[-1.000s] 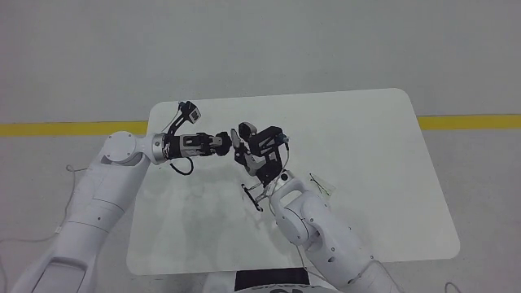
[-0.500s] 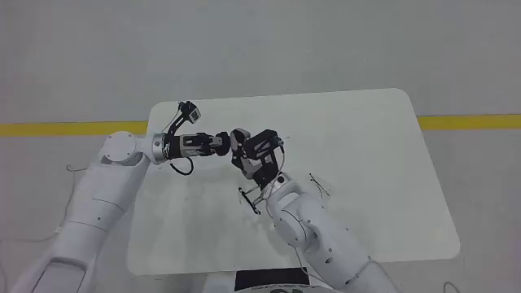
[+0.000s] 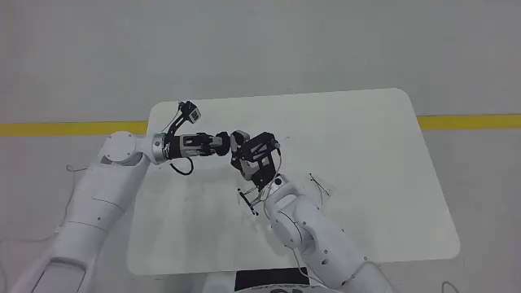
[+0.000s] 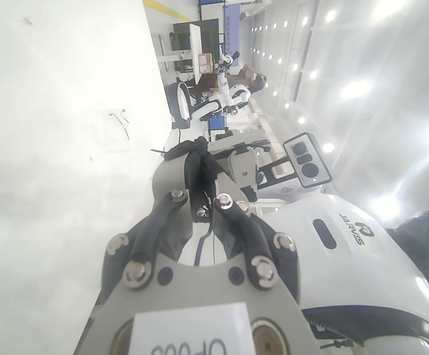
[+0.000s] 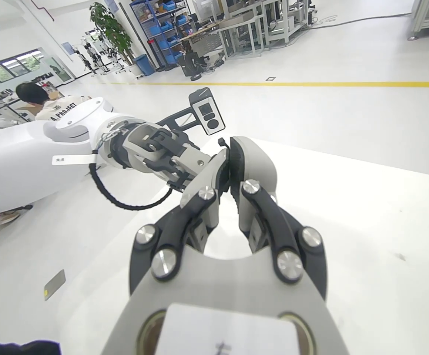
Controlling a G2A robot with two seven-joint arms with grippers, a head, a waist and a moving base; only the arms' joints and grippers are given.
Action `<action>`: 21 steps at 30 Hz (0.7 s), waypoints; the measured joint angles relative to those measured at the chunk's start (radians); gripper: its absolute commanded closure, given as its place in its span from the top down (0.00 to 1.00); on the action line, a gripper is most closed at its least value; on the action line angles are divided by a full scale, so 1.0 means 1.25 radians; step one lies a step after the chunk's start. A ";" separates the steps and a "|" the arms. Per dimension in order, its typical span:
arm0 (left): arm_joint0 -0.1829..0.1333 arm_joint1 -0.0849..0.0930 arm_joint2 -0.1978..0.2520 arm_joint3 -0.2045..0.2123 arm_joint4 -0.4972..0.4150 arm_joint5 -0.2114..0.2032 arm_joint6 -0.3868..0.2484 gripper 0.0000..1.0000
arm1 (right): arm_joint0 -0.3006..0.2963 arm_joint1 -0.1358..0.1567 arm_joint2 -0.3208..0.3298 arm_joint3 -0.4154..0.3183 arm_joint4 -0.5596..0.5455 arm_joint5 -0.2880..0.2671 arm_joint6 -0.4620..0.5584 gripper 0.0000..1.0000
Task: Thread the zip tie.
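Meeting tip to tip over the left part of the white bench (image 3: 366, 130), top view: left claw (image 3: 225, 142) and right claw (image 3: 238, 148), touching. The zip tie between them is too small to make out here. One loose item lies on the bench: a thin strand beside the right arm, apart from it.

Left wrist view: left claw (image 4: 198, 156), fingers pressed together, pinching the black zip tie (image 4: 166, 153). A thin pointed end sticks out to one side of the tips.

Right wrist view: right claw (image 5: 230, 160), fingers closed with no gap between them. A small black end of the zip tie (image 5: 221, 142) protrudes at the tips. The left claw sits directly behind, close against it.
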 measured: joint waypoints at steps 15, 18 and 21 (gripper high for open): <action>0.000 0.000 0.000 0.000 0.000 0.000 0.000 0.00 | -0.021 0.008 0.027 -0.061 0.000 -0.042 0.030 1.00; 0.000 0.000 0.000 0.000 0.000 0.000 0.000 0.00 | -0.032 0.013 0.042 -0.083 0.020 -0.082 0.045 1.00; 0.000 0.000 0.000 0.000 0.000 0.000 0.000 0.00 | -0.039 0.017 0.054 -0.095 0.050 -0.120 0.059 1.00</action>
